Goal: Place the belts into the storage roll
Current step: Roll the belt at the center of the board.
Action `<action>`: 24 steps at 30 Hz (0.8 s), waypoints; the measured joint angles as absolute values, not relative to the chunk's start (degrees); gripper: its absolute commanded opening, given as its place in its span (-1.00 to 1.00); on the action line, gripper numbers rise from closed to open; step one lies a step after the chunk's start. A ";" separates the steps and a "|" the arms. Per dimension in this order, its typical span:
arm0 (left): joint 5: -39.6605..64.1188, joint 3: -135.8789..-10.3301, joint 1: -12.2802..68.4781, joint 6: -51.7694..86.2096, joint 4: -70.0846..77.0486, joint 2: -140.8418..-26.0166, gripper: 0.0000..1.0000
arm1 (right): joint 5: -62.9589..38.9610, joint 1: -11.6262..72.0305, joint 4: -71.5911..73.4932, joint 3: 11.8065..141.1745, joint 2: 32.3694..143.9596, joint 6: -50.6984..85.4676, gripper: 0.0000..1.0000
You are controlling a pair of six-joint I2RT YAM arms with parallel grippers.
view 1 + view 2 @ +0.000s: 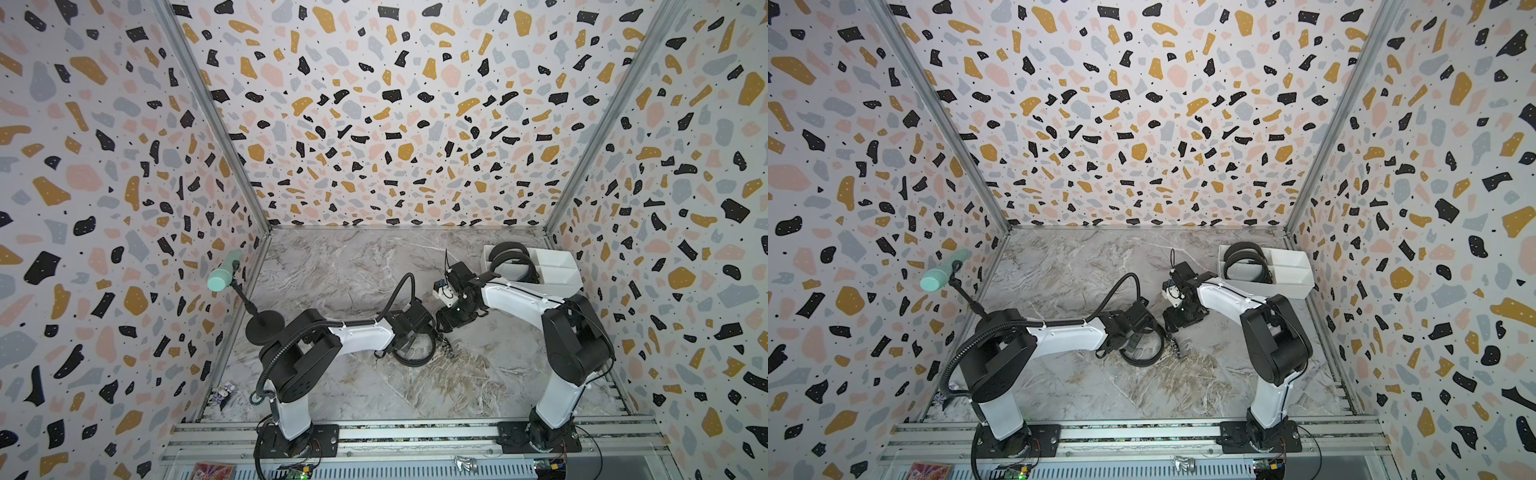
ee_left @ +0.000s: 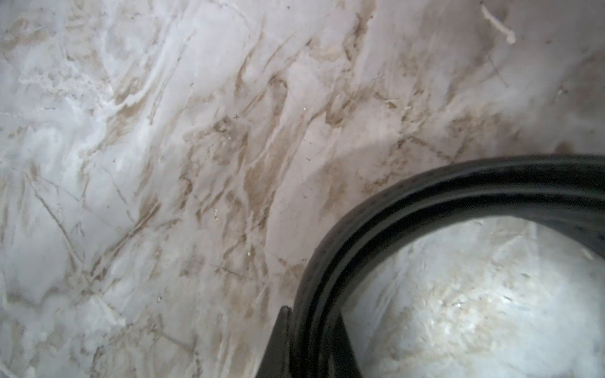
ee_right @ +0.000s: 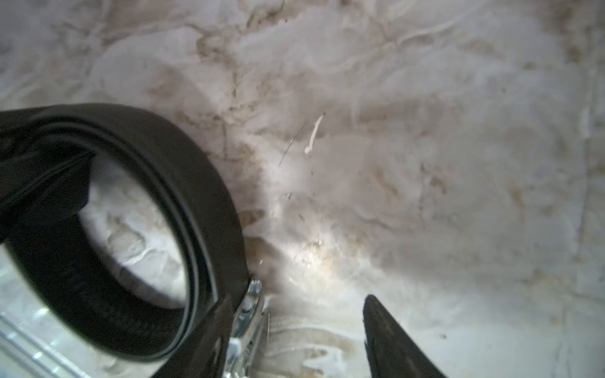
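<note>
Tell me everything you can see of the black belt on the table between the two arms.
The belt is a black, matte, leather-like strap wound into a loose coil of about two turns, standing on edge on the marble table. A shiny metal buckle sits at its outer end. The left tool is shut on the coil's wall; the right tool is open beside the buckle.

Both top views are looking steeply down from high above the near edge of the table (image 1: 332,270), taking in all of it. Both wrist cameras are sitting close over the table, facing down, sharing one coiled belt (image 2: 425,199).
</note>
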State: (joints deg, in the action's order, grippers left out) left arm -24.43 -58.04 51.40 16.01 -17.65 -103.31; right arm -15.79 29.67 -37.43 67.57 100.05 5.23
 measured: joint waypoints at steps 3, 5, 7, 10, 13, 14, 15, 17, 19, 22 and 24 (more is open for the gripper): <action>-25.45 -57.89 51.33 14.59 -17.10 -103.31 -1.00 | -18.85 26.30 -34.81 67.64 97.78 6.20 0.38; -25.91 -57.28 51.37 13.85 -16.16 -102.98 -1.00 | -21.74 24.21 -31.79 67.88 97.89 6.96 0.38; -26.41 -56.66 51.37 13.04 -15.40 -102.59 -1.00 | -25.21 22.70 -28.42 67.88 98.83 8.10 0.39; -27.55 -56.34 51.31 12.23 -14.74 -102.43 -1.00 | -30.87 21.76 -22.13 67.88 101.62 9.72 0.38; -28.25 -56.14 51.27 11.49 -14.09 -102.43 -1.00 | -36.80 21.76 -16.67 67.79 105.47 10.83 0.38; -28.60 -56.10 51.22 11.29 -13.87 -102.43 -1.00 | -38.48 21.85 -15.25 67.64 106.63 11.09 0.37; -28.91 -56.05 51.22 11.14 -13.67 -102.43 -1.00 | -39.83 22.00 -14.24 67.42 107.53 11.16 0.37; -29.50 -55.96 51.20 10.96 -13.39 -102.43 -1.00 | -42.30 22.39 -12.69 66.39 108.68 11.07 0.37; -29.91 -55.94 51.18 10.85 -13.26 -102.43 -1.00 | -44.27 23.09 -12.05 64.84 108.73 10.66 0.36; -30.68 -55.72 51.18 10.66 -12.97 -102.32 -1.00 | -46.28 24.49 -11.75 62.92 108.47 9.56 0.36; -30.96 -55.48 51.18 10.50 -12.69 -102.10 -1.00 | -47.48 25.28 -11.57 61.17 107.77 9.04 0.36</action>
